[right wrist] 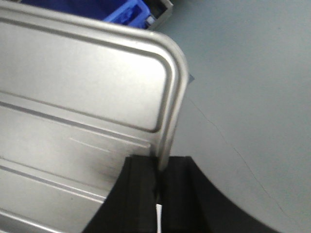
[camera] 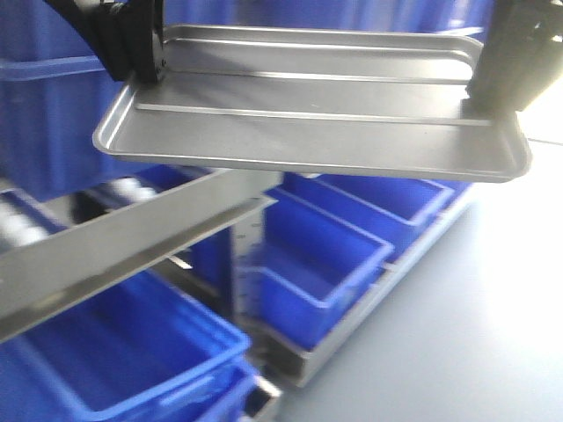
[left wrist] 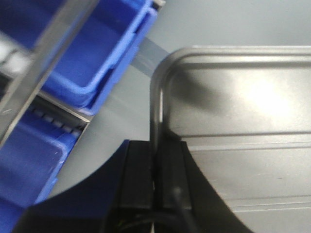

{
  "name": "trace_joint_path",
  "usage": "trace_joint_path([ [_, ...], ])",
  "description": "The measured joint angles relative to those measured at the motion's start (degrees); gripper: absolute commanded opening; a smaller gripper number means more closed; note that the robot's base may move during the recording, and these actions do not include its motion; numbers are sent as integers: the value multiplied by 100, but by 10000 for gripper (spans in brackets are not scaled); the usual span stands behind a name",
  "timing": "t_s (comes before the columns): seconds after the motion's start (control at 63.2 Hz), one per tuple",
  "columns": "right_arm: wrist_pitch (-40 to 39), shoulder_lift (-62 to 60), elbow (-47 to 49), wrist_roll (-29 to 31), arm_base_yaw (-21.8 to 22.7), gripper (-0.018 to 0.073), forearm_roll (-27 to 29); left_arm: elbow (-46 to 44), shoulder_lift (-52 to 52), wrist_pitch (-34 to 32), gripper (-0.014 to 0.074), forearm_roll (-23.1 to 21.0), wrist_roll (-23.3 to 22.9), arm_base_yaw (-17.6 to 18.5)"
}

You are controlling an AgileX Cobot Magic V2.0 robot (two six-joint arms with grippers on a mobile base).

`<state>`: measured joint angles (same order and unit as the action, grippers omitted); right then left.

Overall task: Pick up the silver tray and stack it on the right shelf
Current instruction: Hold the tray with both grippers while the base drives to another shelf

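Shiny rectangular steel tray [camera: 308, 123] aloft.
Left gripper [left wrist: 155, 153] and right gripper [right wrist: 158, 167] pinch opposite rims — unequal motion could wrench it free.

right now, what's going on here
Two robot arms hold the silver tray in the air, roughly level. The left gripper is shut on the rim at one short end, the right gripper on the other. The tray hangs higher than the shelf bar and the blue crates, not yet set down.
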<state>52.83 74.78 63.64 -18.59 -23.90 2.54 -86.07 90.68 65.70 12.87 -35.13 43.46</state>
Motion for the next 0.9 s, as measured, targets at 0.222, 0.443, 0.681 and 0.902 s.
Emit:
trace_joint_path([
  [0.222,0,0,0,0,0,57,0,0,0,0,-94,0,0,0],
  [0.443,0,0,0,0,0,57,0,0,0,0,-94,0,0,0],
  [0.681,9,-5,0,0,0,57,-13,0,0,0,-93,0,0,0],
  [0.902,9,-5,0,0,0,57,-13,0,0,0,-93,-2,0,0],
])
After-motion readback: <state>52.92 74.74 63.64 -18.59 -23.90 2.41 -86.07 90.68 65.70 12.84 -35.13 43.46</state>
